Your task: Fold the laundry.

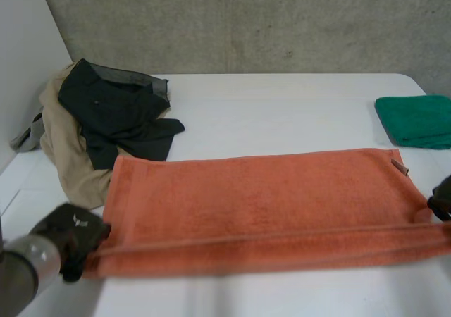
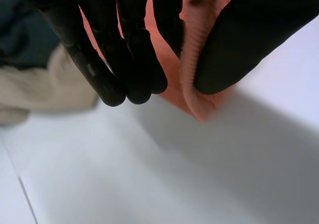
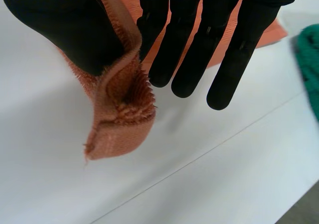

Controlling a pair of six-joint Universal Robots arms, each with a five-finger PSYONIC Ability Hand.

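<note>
Orange towel [image 1: 261, 197] spread on the bench [image 1: 296, 109], long axis left to right. Left hand [image 1: 70, 236] pinches its near-left corner between thumb and fingers [image 2: 132, 55]; right hand [image 1: 442, 199] pinches the near-right corner likewise. The free far edge lies straight ahead of both

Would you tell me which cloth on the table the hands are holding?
The orange towel: the left hand and right hand each pinch a near corner. The green cloth and the dark-and-beige pile lie untouched.

a white table [image 1: 282, 113] stands before a grey concrete wall [image 1: 246, 21].
</note>
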